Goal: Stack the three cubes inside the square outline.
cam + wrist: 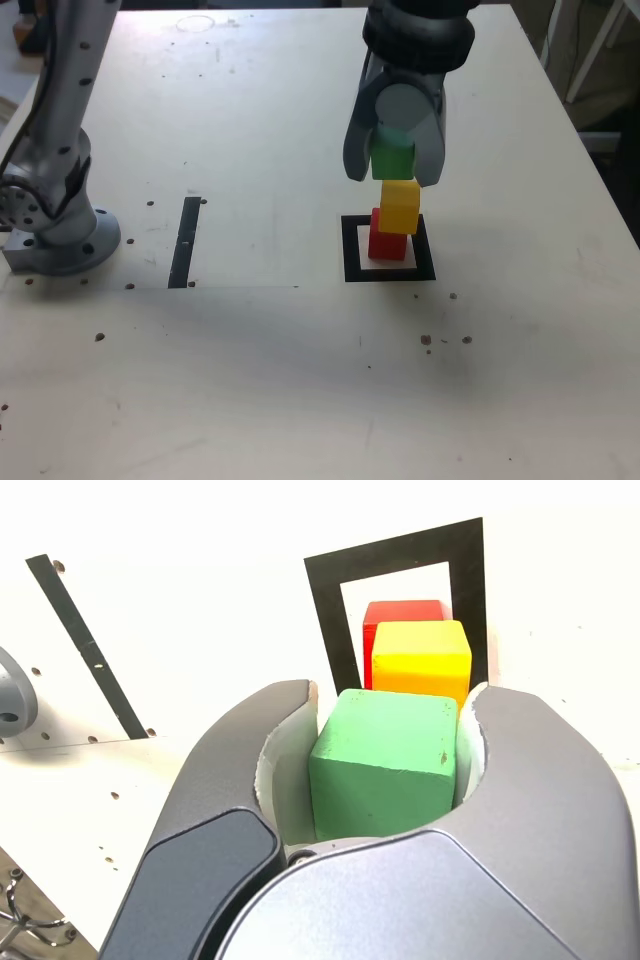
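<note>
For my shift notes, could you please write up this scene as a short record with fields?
base layer: red cube, inside the square outline
second layer: yellow cube, on the red one, slightly offset
third cube: green, between the jaws of the gripper, above the yellow one
green-yellow contact: cannot tell
black strip: on the table, exterior view's left of the outline

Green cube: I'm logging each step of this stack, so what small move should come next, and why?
Probably a slight sideways adjustment to centre the green cube over the yellow cube, before lowering or release. The jaws hold it, and in the exterior view it sits a little left of the yellow one, which rests on the red cube inside the square outline.
</note>
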Robot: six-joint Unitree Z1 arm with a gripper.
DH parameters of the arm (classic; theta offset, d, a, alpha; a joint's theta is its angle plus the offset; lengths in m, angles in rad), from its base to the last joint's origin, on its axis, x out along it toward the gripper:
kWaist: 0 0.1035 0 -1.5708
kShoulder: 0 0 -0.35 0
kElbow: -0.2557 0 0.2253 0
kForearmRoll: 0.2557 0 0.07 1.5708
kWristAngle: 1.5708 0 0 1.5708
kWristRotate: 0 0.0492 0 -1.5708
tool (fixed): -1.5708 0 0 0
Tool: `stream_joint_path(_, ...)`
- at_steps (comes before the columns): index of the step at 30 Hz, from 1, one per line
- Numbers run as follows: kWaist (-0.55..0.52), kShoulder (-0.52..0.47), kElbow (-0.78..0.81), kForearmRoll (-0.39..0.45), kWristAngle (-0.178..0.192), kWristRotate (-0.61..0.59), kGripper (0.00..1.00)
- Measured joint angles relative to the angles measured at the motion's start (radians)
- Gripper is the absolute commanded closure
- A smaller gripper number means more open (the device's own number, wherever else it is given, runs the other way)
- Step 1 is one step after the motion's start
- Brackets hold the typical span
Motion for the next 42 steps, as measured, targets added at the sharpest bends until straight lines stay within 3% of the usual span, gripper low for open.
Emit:
stream_joint_path(21,0.015,0.061,-0.001,-0.016,-0.02,0.017,0.72)
stream_joint_path(23,0.017,0.062,-0.001,-0.017,-0.02,0.02,0.59)
stream_joint_path(27,0.022,0.063,0.0,-0.02,-0.024,0.04,0.13)
stream_joint_path(29,0.024,0.063,0.0,-0.021,-0.026,0.048,0.01)
stream_joint_path(42,0.025,0.052,0.002,-0.017,-0.027,0.051,0.0)
